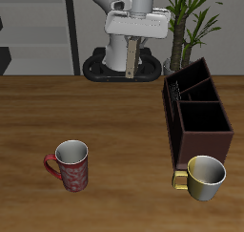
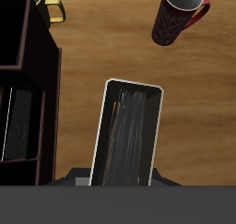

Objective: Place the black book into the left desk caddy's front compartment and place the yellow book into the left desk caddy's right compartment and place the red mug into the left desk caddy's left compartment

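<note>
Wooden table (image 1: 105,121); hand (image 1: 131,75) (gripping black book (image 2: 127,135))

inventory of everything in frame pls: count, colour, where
table: 1, brown wood, under everything
left desk caddy: 1, dark brown, on the table
cream-yellow mug: 1, glossy, upright, right by the caddy's near end
red mug: 1, dark red, upright near the table's front edge, well apart from the caddy
yellow book: 1, pale tan, held in the air farther back
dark streaked item: 1, inside a caddy cell; identity unclear
plant: 1, green, behind the table
end effector: 1, white, shut on the yellow book
</note>
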{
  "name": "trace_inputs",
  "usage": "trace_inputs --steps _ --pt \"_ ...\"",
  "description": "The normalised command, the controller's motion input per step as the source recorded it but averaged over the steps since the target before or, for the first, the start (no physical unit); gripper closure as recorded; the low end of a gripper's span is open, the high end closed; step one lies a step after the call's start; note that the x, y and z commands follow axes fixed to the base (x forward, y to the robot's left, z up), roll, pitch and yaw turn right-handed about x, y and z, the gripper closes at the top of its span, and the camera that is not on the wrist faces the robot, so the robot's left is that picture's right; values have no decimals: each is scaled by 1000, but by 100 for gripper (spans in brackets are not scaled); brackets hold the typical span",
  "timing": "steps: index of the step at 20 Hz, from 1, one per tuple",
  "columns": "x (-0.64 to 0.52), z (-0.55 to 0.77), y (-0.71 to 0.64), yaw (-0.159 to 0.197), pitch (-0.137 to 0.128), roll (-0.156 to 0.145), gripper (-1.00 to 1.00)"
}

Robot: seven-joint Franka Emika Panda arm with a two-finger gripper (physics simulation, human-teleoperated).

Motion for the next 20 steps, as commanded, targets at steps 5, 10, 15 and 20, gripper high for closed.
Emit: trace_inputs --steps 5,10,15,20 --pt "493 265 110 80 5 16 100" --pt "411 101 139 34 13 -24 100" --pt "411 203 215 34 7 22 100" --pt "380 63 105 32 8 6 100"
